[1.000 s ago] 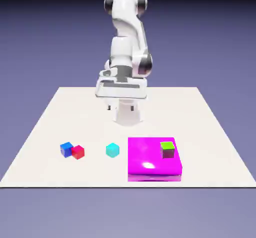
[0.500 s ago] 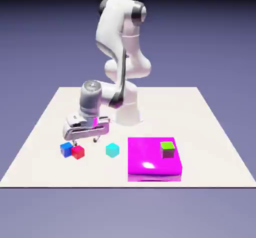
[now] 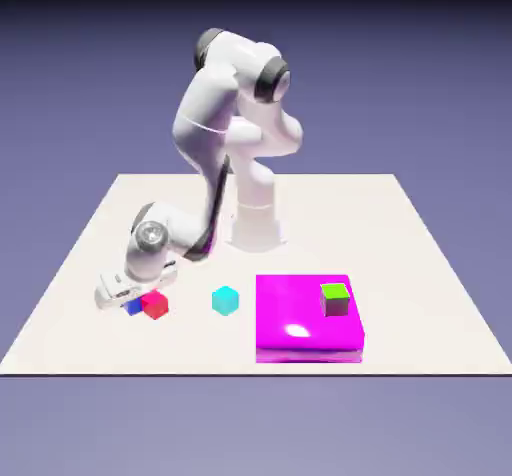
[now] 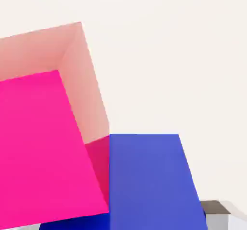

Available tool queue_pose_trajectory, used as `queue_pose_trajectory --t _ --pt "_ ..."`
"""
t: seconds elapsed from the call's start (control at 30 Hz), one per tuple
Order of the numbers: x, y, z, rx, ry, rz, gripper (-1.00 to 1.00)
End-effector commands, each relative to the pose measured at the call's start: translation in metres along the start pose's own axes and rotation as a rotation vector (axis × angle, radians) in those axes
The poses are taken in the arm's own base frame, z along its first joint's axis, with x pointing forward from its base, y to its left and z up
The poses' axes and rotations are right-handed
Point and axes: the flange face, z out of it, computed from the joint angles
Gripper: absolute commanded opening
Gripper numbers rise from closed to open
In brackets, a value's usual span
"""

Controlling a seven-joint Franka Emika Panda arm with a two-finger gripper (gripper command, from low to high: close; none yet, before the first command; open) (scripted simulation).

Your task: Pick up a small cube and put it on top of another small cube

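Note:
The small glossy blue cube (image 3: 132,308) rests on the table at the exterior view's left, mostly covered by the hand. Touching its right side is a red cube (image 3: 155,305). My gripper (image 3: 127,300) is down at table level over the blue cube and stands open. In the hand view the blue cube (image 4: 147,180) fills the lower middle between the jaws, close to the right fingertip (image 4: 215,208). The red cube (image 4: 41,147) looms at the left and hides the left fingertip. A cyan cube (image 3: 226,300) sits apart, further right.
A flat magenta block (image 3: 300,326) lies at the exterior view's right with a green cube (image 3: 336,299) on its far right corner. The arm's base (image 3: 256,226) stands behind the cubes.
The arm has swung down and to the exterior view's left. The hand dropped from just above the blue and red cubes to table level around the blue cube. No cube has moved.

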Motion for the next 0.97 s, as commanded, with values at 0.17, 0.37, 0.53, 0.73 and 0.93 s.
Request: queue_pose_trajectory --t 0.17,0.37,0.53,0.73,0.93 --pt "0.013 -0.080 -0.100 -0.055 0.092 -0.263 -1.00" --pt "-0.015 -0.243 -0.213 -0.231 0.284 -0.751 -1.00" --pt "-0.097 -0.363 -0.290 -0.438 0.461 -1.120 -1.00" --pt "-0.121 -0.406 -0.288 -0.540 0.542 -1.255 -1.00" --pt "-0.123 -0.406 -0.290 -0.540 0.542 -1.255 1.00"
